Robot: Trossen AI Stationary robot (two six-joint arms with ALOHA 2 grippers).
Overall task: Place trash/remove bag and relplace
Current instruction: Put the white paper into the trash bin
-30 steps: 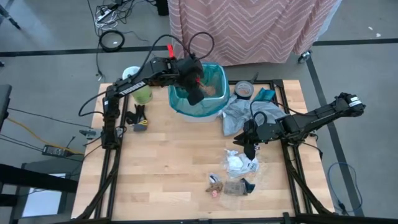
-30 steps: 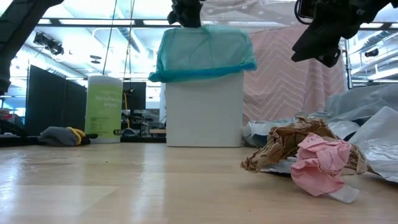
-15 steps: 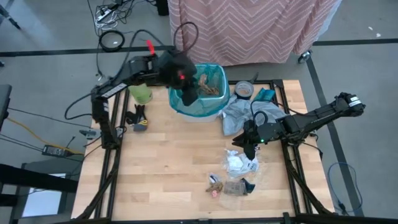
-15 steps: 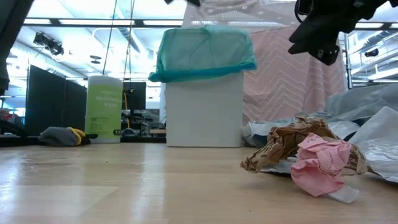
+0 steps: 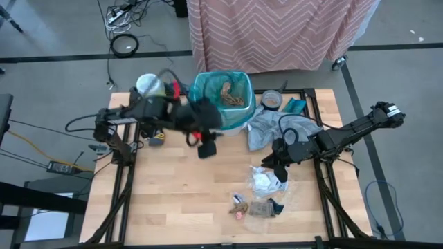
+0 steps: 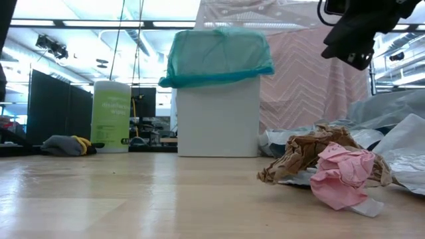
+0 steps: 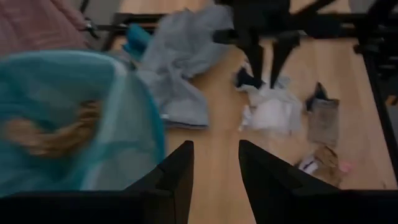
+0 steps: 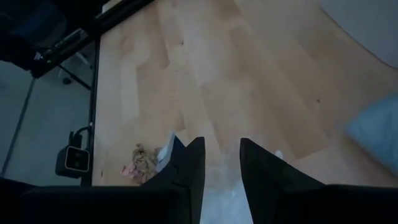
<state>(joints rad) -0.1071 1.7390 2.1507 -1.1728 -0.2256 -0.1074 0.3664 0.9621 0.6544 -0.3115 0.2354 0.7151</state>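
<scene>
White bin, far centre of the wooden worktop: lined with the teal-green bag, whose rim folds over the bin's top edge; brown crumpled paper lies inside.

Trash, near right of the worktop: white wrappers, brown bits, a clear packet and dark scraps, loosely heaped; a pink crumpled piece shows in front in the low view.

Pale grey plastic bag: crumpled just right of the bin.

Green wipes canister: upright, far left, beside the bin.

Left tool: above the worktop just near-left of the bin, fingers spread with a clear gap, holding nothing.

Right tool: above the white wrappers, fingers parted, nothing between them.
</scene>
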